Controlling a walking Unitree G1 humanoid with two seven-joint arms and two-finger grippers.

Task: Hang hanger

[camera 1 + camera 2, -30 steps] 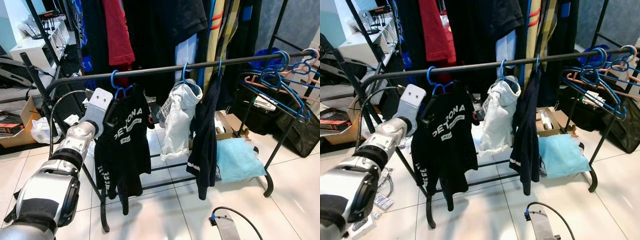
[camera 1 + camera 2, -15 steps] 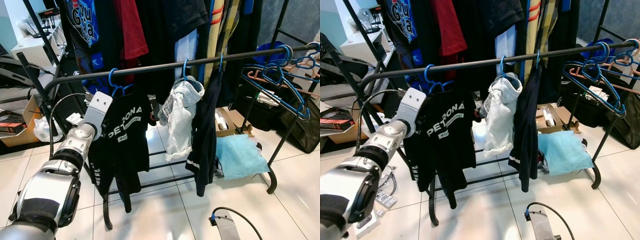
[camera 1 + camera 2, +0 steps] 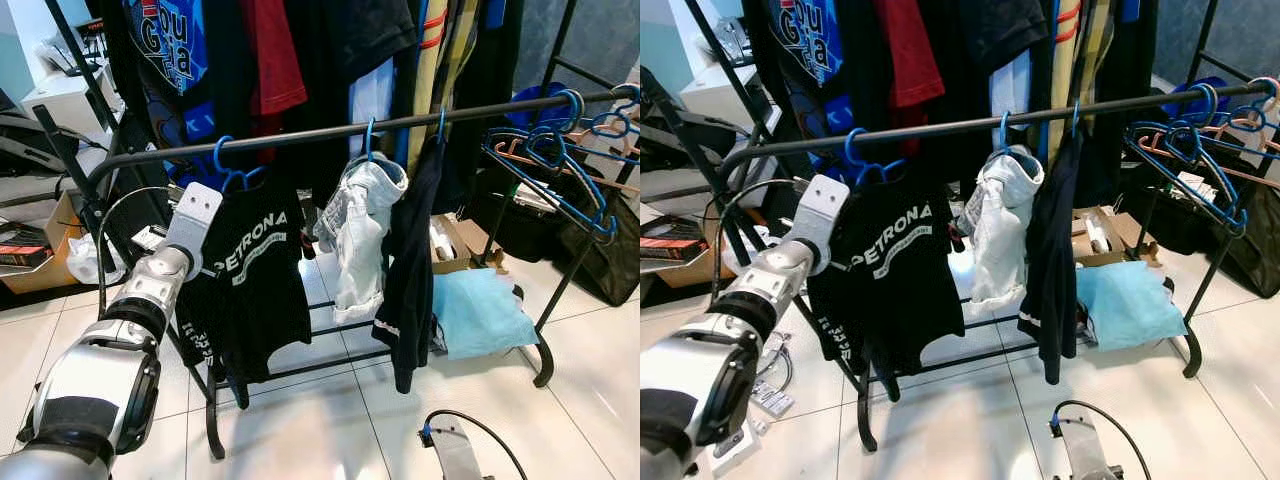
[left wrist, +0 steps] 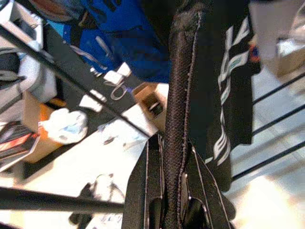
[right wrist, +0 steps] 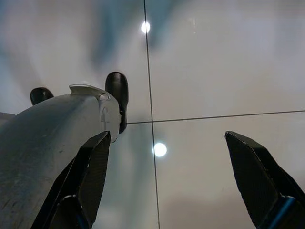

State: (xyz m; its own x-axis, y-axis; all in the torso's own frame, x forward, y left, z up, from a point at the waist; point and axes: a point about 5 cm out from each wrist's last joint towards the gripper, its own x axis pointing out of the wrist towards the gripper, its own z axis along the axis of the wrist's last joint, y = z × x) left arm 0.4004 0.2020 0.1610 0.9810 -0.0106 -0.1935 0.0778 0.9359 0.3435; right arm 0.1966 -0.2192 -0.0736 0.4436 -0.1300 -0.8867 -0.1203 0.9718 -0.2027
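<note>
Compared with a second ago, the black T-shirt [image 3: 255,285] hangs in nearly the same place, and the head views have barely shifted. The blue hanger [image 3: 232,170] carrying the shirt is already hooked over the black rail [image 3: 330,135], near the rail's 9 o'clock end. The left gripper [image 4: 172,191] is pressed together on the shirt's seamed edge [image 4: 183,95], which runs straight away from the fingers [image 4: 143,191] in the left wrist view. From the gripper, the hanger hook lies up toward 1 o'clock, close by; the rail's long axis runs from 9 to 3 o'clock, rising slightly at 3. The left arm [image 3: 150,290] is the nearer one by far. The right gripper [image 5: 167,176] is spread wide, hanging idle over the tiled floor [image 5: 214,71]. Release is judged to be the remaining step.
</note>
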